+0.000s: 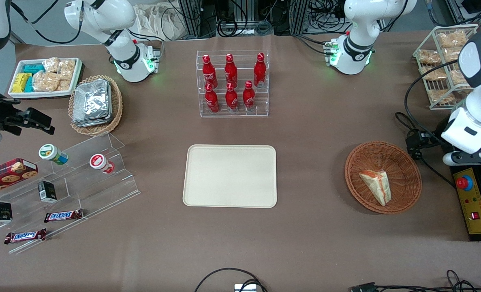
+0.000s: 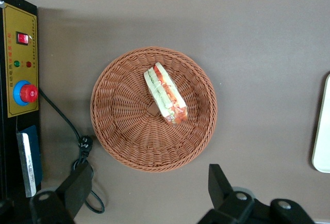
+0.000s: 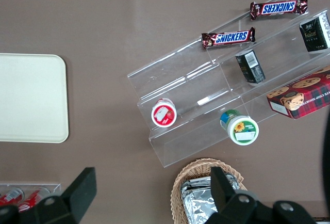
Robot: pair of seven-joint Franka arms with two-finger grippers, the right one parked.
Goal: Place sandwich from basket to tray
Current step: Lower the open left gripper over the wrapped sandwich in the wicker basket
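Observation:
The sandwich [image 1: 376, 185] [image 2: 166, 94], a clear-wrapped white wedge with red and green filling, lies on its side in the round reddish-brown basket [image 1: 353, 162] [image 2: 118, 131]. The cream tray [image 1: 230, 176] [image 2: 324, 131] lies flat at the table's middle with nothing on it, toward the parked arm's end from the basket. My gripper [image 1: 417, 142] [image 2: 149, 188] hangs high above the table, just off the basket's rim toward the working arm's end. It is open, its two black fingers [image 2: 219, 181] spread wide with only bare table between them.
A yellow control box with a red stop button [image 1: 471, 202] [image 2: 20, 79] and a black cable [image 2: 77, 141] lie close beside the basket. A clear rack of red bottles [image 1: 232, 83] stands farther from the camera than the tray. A wire rack of snack bags [image 1: 443, 61] sits at the working arm's end.

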